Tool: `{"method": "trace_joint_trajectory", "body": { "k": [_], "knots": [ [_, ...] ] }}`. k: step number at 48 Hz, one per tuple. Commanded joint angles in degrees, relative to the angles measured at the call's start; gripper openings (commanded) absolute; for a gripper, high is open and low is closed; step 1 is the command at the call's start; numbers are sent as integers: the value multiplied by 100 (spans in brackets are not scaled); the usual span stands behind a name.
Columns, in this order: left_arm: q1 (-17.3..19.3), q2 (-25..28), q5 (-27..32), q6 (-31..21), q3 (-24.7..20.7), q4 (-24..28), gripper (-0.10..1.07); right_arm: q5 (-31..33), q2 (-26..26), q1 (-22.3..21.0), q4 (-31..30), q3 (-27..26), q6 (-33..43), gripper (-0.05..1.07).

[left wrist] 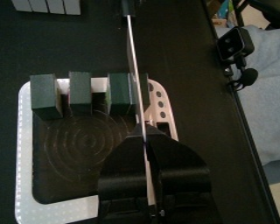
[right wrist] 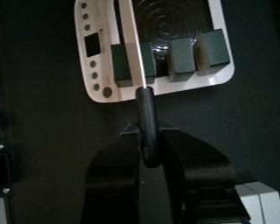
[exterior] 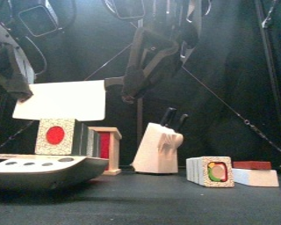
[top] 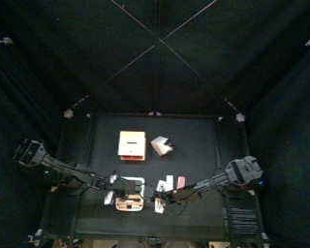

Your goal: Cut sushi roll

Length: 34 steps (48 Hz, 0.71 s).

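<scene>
The sushi roll [top: 129, 204] lies on a white toy hot plate with a black top at the table's front. Both wrist views show it as four dark-wrapped pieces [left wrist: 81, 92] [right wrist: 175, 57] in a row on the hot plate. My left gripper [left wrist: 145, 144] is shut on a knife, whose thin blade [left wrist: 132, 61] runs out over the end piece. My right gripper [right wrist: 149, 149] is shut on a black knife handle [right wrist: 147, 122], its white blade [right wrist: 125, 44] just beside the end piece. The front view shows a broad white blade [exterior: 61, 101] above the hot plate.
A white box with an orange-red band [top: 131, 145] and a white knife block [top: 162, 146] [exterior: 158, 145] stand mid-table behind the hot plate. Loose sushi pieces [exterior: 210, 170] lie at the front right. Black curtains close in all sides.
</scene>
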Motion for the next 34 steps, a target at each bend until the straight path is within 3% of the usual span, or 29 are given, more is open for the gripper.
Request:
{"method": "trace_joint_trajectory", "body": {
  "k": [1, 15, 34],
  "knots": [
    [-62, -167, 62, 9, -18, 97, 21, 9, -141, -53, -26, -105, -9, 50],
    [18, -281, 44, 9, 53, 378, 21, 9, -123, -53, -18, -105, -9, 50],
    [18, -237, -149, 9, 176, 360, 21, 9, -70, -53, 0, -97, 0, 50]
  ]
}}
